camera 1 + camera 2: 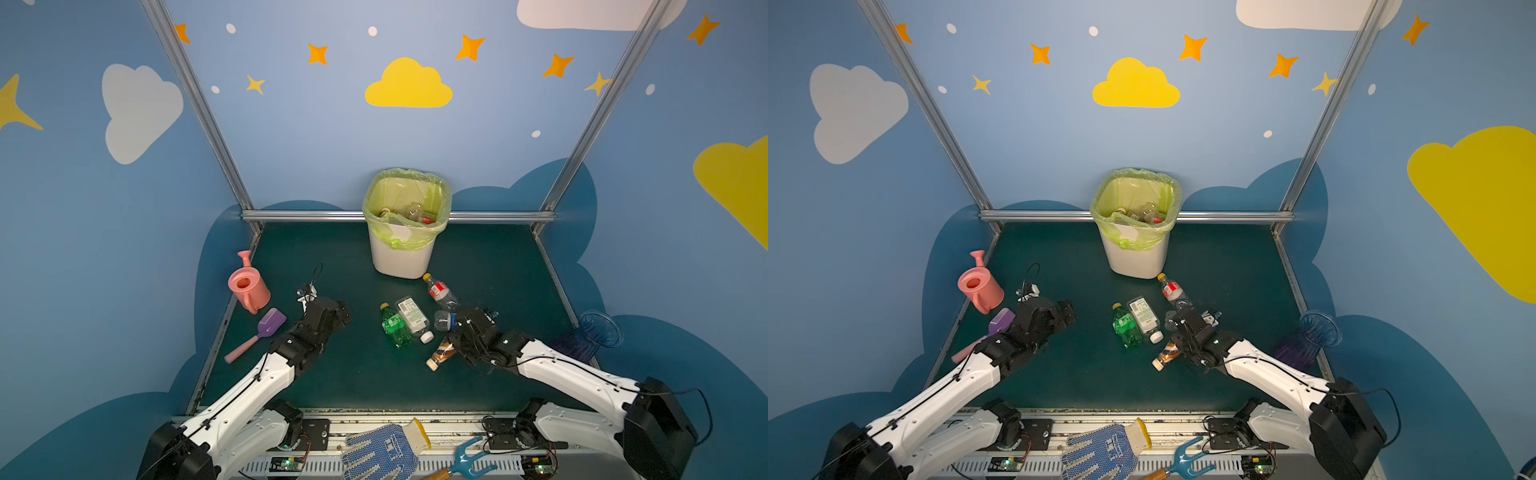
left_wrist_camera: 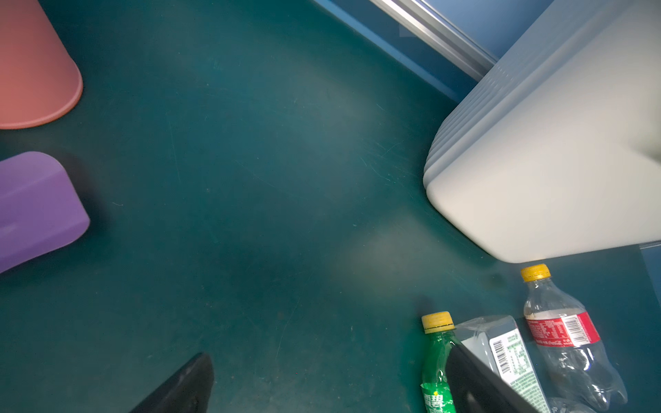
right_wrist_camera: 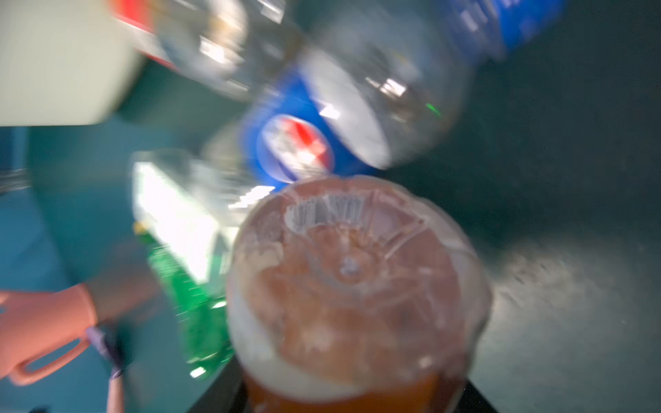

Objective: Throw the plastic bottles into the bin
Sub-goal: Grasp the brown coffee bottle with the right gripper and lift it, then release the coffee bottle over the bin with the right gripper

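Four plastic bottles (image 1: 397, 326) are lying on the desk (image 1: 332, 374). One bin (image 1: 402, 257) is standing there, several more bottles showing inside.

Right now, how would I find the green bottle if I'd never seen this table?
Start at the white bin at the back of the green table. Nearer the arms lies a cluster of bottles. The green bottle is its leftmost, touching a clear, white-labelled bottle; it alone is green plastic, with a yellow cap.
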`<state>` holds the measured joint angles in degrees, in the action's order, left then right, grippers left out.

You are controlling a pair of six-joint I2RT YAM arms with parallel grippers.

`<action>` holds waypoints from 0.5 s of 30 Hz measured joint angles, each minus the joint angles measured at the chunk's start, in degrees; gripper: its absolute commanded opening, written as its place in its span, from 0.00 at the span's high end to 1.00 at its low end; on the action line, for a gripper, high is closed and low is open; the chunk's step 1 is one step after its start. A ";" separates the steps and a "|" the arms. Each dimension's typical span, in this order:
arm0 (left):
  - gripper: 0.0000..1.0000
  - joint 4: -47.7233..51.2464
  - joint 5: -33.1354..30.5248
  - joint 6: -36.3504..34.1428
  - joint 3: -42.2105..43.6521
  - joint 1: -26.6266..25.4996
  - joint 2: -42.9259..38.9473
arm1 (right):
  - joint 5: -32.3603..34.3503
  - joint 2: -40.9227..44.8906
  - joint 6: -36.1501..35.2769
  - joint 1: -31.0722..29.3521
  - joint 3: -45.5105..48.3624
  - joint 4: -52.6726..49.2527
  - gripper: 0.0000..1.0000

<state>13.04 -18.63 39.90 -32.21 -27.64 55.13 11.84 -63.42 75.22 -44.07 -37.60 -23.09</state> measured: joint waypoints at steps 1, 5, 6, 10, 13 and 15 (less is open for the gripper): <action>0.00 -0.02 0.00 0.02 0.00 0.00 0.28 | 0.35 1.11 -2.64 0.39 -2.01 -0.31 0.53; 0.00 -0.22 0.11 0.66 -0.02 0.00 1.73 | -0.09 2.97 -15.15 4.79 -12.61 -1.44 0.52; 0.00 -0.24 0.22 0.92 -0.02 0.00 2.21 | -0.52 2.93 -19.04 6.82 -16.59 -1.86 0.52; 0.00 -0.79 1.57 2.21 -0.02 0.00 4.52 | -2.29 1.11 -34.29 15.28 -35.93 -3.41 0.49; 0.00 -0.98 2.93 3.08 -0.02 0.00 6.75 | -2.43 -1.31 -43.67 20.06 -51.15 -2.47 0.47; 0.00 -1.01 3.63 3.78 -0.15 0.00 8.22 | -2.56 -2.32 -48.00 21.79 -58.05 -0.13 0.46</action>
<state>12.03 -15.00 43.68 -32.36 -27.64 63.35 9.28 -65.73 27.22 -22.28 -95.66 -23.22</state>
